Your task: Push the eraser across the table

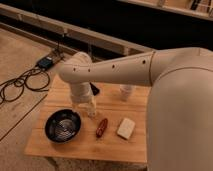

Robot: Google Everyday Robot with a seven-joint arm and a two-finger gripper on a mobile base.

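The gripper [91, 109] hangs low over the table [80, 147] at centre-left of frame, partly open, while the eraser [126, 128] lies flat to its lower right, beyond the red-brown oblong object [101, 127].
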